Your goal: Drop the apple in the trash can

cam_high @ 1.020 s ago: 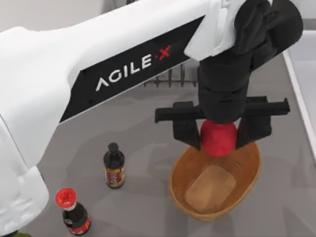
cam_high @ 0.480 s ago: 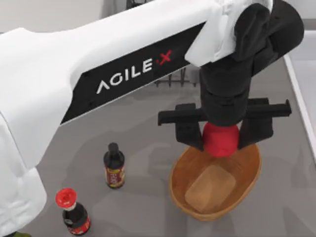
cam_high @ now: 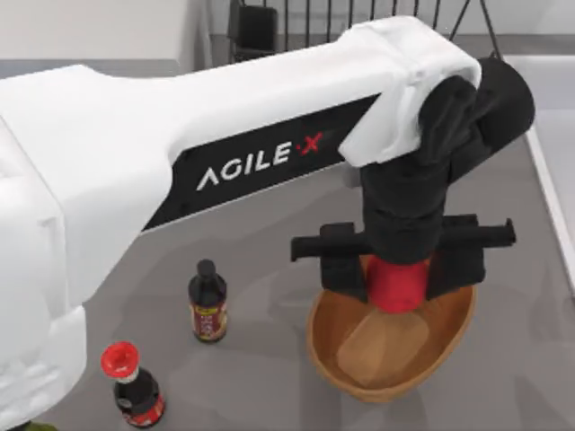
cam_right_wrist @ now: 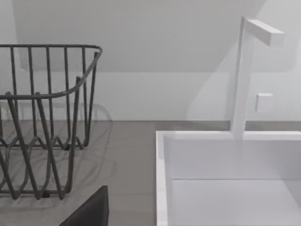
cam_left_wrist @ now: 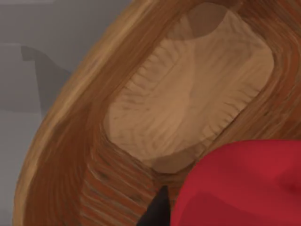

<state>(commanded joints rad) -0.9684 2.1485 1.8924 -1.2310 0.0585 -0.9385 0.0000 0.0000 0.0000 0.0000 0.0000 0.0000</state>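
Red and smooth, the apple (cam_high: 395, 285) sits clamped between the black fingers (cam_high: 345, 269) of our left gripper (cam_high: 397, 274), which hangs directly over the far half of the trash can (cam_high: 325, 346). The fingers press against the apple on both its left and right sides, closed only as far as the fruit's width allows, and the apple's lower part dips below the level of the woven rim. In the left wrist view the apple (cam_left_wrist: 244, 186) is close up beside the basket's flat tan bottom (cam_left_wrist: 188, 89) and its ribbed orange-brown wall (cam_left_wrist: 70, 141), with a dark sliver of a finger (cam_left_wrist: 157, 212) showing next to it; the apple is above the bottom, not resting on it as far as we can see.

The trash can stands on the grey table (cam_high: 260, 269) toward the right and near side. Well to its left stands a dark bottle with a black cap (cam_high: 207, 301), and nearer and further left a dark bottle with a red cap (cam_high: 130, 382); both are upright and apart from the basket. A black wire rack (cam_high: 359, 16) stands at the far edge of the table.

Our right arm is parked off to the right; its wrist view looks past the wire rack (cam_right_wrist: 47, 117) toward a white sink (cam_right_wrist: 225, 179) with a white faucet (cam_right_wrist: 249, 70). A dark corner of our right gripper (cam_right_wrist: 89, 212) shows there, but we cannot tell how its fingers stand.
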